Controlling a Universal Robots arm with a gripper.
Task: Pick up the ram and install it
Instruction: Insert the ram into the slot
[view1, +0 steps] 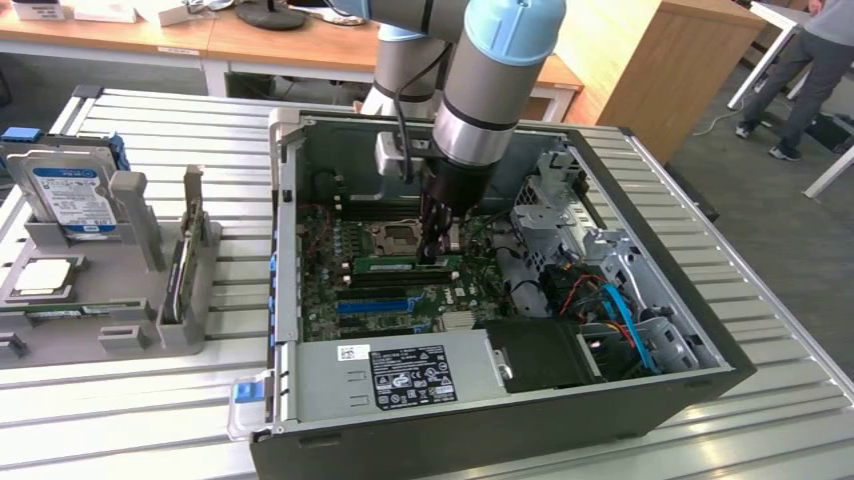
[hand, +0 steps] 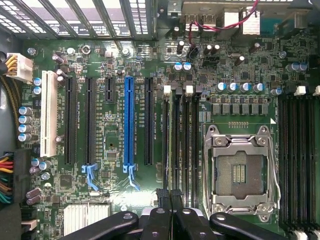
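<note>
Black fingers (hand: 161, 215) of the jaws stand almost closed over the memory slots (hand: 186, 140), and we see them pinch the thin top edge of the green ram (view1: 394, 265). The ram stands on its edge in a slot of the motherboard (hand: 115, 65), just beside the processor socket (hand: 239, 172). Around it is the open computer case (view1: 287, 230), lying on the slatted bench (view1: 134, 420). On the exterior view's left, a grey holder (view1: 120, 290) carries a hard drive (view1: 67, 200). Far behind, a person (view1: 814, 60) stands.

Robotics lab: arm (view1: 481, 90), opened PC (view1: 507, 440)
</note>
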